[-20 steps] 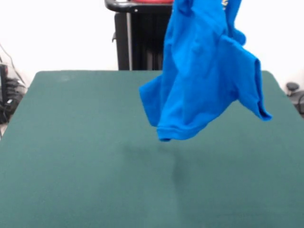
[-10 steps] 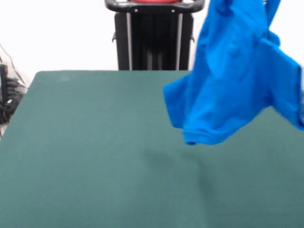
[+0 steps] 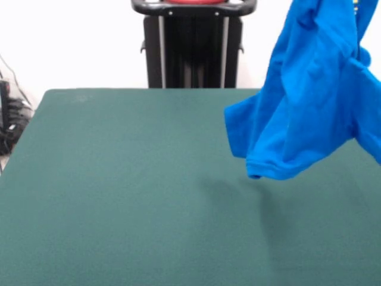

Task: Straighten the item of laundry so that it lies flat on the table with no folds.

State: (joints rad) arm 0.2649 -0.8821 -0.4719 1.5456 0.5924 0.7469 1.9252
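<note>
The item of laundry (image 3: 309, 101), a bright blue T-shirt, hangs bunched and folded in the air at the right of the front view. Its top runs out past the picture's upper edge, and its right side is cut off by the right edge. The lowest hem (image 3: 268, 170) dangles clear above the dark green table (image 3: 119, 179), casting a faint shadow on the cloth below. The gripper is above the picture and does not show, so whatever holds the shirt is hidden.
A black pedestal (image 3: 193, 44) stands behind the table's far edge at the centre. Dark cables and gear (image 3: 9, 119) sit off the table's left side. A white wall is behind.
The hanging shirt has travelled steadily to the right, from the picture's centre-right to its right edge, staying lifted off the table.
</note>
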